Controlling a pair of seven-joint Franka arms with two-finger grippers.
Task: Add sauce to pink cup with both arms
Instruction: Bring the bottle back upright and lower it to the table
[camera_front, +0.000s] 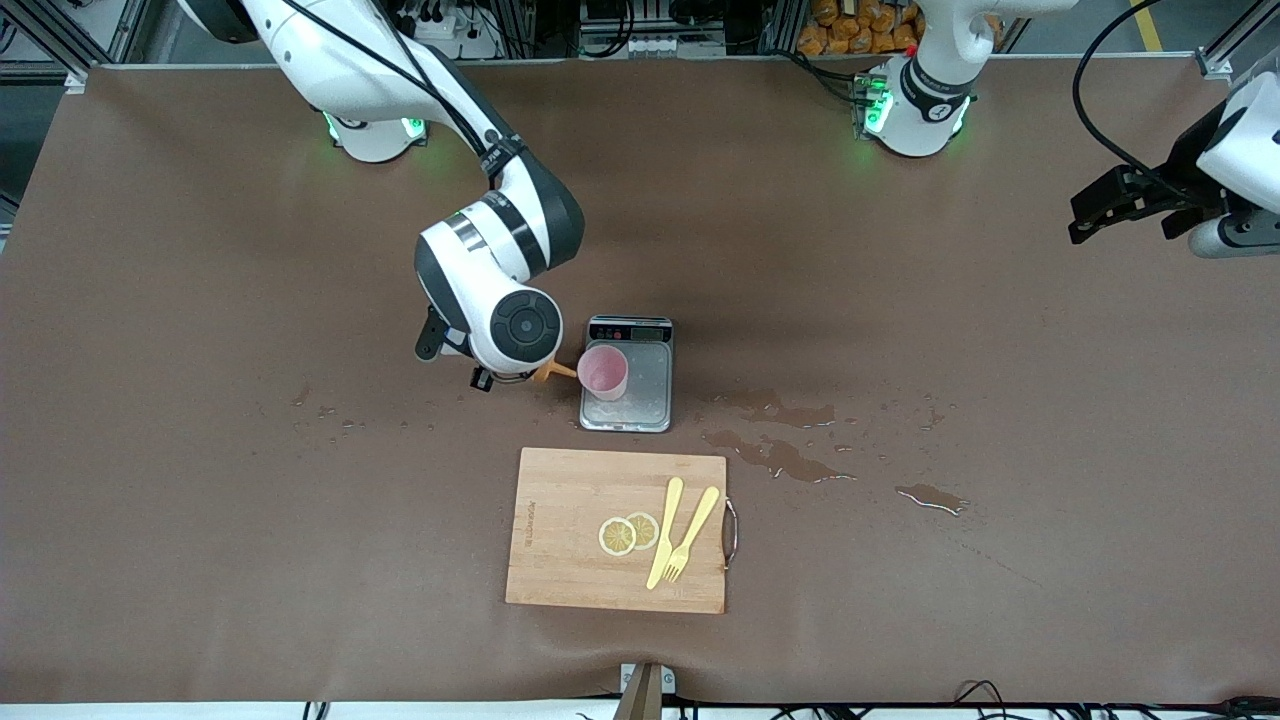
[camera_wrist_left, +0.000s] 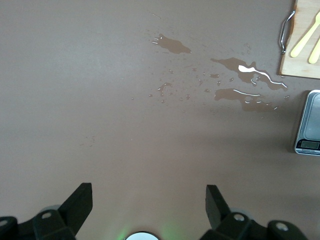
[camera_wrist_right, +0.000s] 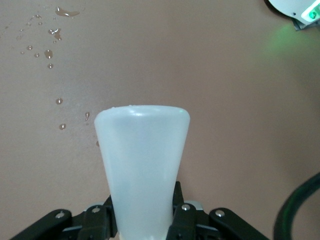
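The pink cup (camera_front: 603, 372) stands on the steel scale (camera_front: 650, 400) in the middle of the table. My right gripper (camera_wrist_right: 144, 200) is shut on the sauce bottle (camera_wrist_right: 142, 160), whose whitish body fills the right wrist view. In the front view the right wrist hides the bottle's body. Only its orange nozzle (camera_front: 553, 372) shows, tilted with its tip at the cup's rim on the side toward the right arm's end. My left gripper (camera_front: 1085, 220) waits open and empty over the table's edge at the left arm's end, its fingers (camera_wrist_left: 80, 200) wide apart.
A wooden cutting board (camera_front: 560, 560) with two lemon slices (camera_front: 628, 533), a yellow fork (camera_front: 692, 535) and knife (camera_front: 664, 530) lies nearer the front camera than the scale (camera_wrist_left: 310, 125). Water puddles (camera_front: 780, 455) and droplets spread beside the scale toward the left arm's end.
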